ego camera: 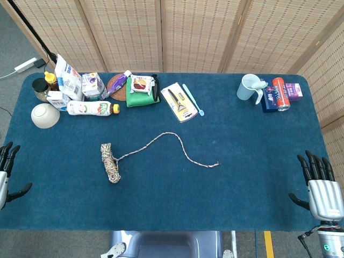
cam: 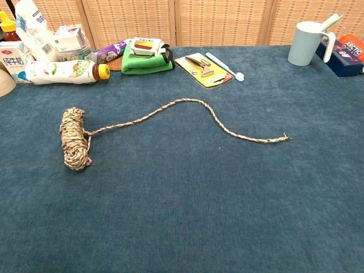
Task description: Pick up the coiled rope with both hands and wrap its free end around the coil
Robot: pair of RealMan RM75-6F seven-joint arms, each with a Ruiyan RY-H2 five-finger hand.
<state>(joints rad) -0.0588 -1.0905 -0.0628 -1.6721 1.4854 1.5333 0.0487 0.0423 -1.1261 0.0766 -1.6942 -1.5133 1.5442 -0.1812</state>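
A beige speckled coiled rope (ego camera: 110, 162) lies on the blue table (ego camera: 242, 183), left of centre; in the chest view the coil (cam: 75, 138) is at the left. Its free end (ego camera: 213, 165) trails right in a curved line and stops near the middle of the table, seen also as the frayed free end (cam: 282, 137). My left hand (ego camera: 6, 172) is at the table's left edge, fingers spread, holding nothing. My right hand (ego camera: 321, 187) is at the right edge, fingers apart, also holding nothing. Both hands are far from the rope and do not appear in the chest view.
At the back left stand a bowl (ego camera: 45, 115), a lying bottle (ego camera: 91, 108), cartons and a green cloth (ego camera: 141, 97). A yellow card with a tool (ego camera: 178, 101) and a toothbrush (ego camera: 193, 99) lie behind the rope. A mug (ego camera: 249, 87) and a can (ego camera: 280, 93) stand back right.
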